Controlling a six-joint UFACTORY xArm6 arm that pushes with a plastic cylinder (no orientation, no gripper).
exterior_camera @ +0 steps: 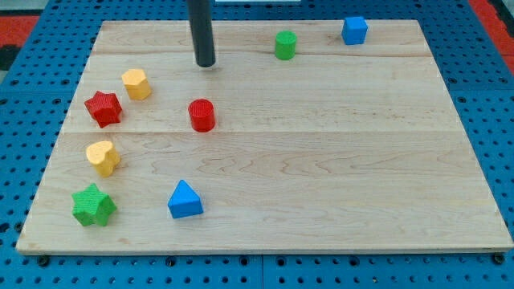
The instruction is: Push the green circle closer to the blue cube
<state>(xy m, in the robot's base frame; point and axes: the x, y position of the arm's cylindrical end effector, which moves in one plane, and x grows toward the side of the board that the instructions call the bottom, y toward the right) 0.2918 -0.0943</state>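
A pale wooden board (pixel 321 160) of jointed planks lies on a blue pegboard surface (pixel 24 265) dotted with rows of small holes, lit evenly, with what may be a red patch (pixel 16 20) showing at the view's top corners.

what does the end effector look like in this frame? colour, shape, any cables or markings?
Only the straight dark rod shows: a plain cylinder, dark grey to black, smooth and slightly glossy, entering from the view's top edge. My tip is a blunt, flat-cut end with no pad or taper. No cables, labels, markings or sleeves are visible. The arm above the rod is out of frame, so its look cannot be told.
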